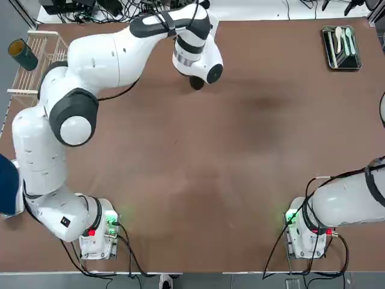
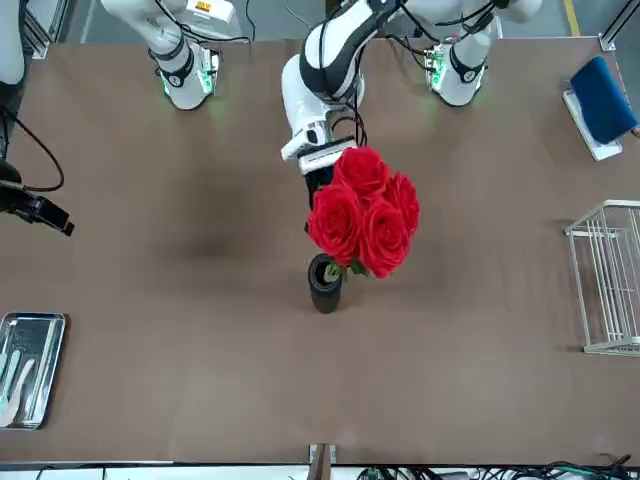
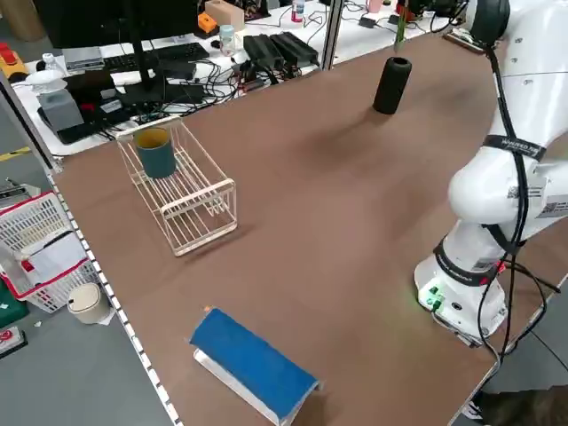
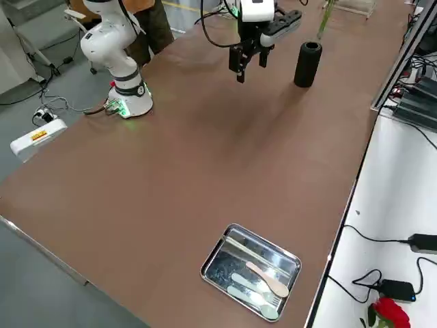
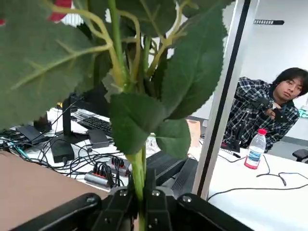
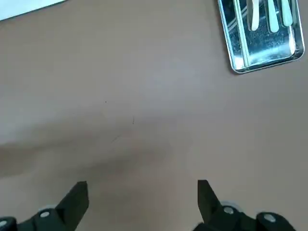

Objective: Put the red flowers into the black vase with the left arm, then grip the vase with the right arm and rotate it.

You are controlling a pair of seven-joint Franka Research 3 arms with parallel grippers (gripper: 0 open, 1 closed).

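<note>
My left gripper (image 5: 140, 202) is clenched on the stem of the red flowers (image 2: 362, 212), blooms rising beyond my fingertips. The black vase (image 2: 325, 283) stands upright just under the bunch, its mouth beside the stem ends. My right gripper (image 6: 142, 204) hangs spread and empty, well apart, a steel tray (image 6: 262, 41) ahead.

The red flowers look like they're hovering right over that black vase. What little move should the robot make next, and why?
Probably a slow, straight lowering. The left gripper is shut on the stem of the red flowers, and the blooms hang just above the black vase with the stem tip at or barely inside its mouth. Easing down would seat the stems before letting go. The right gripper waits open, away from the vase.
</note>
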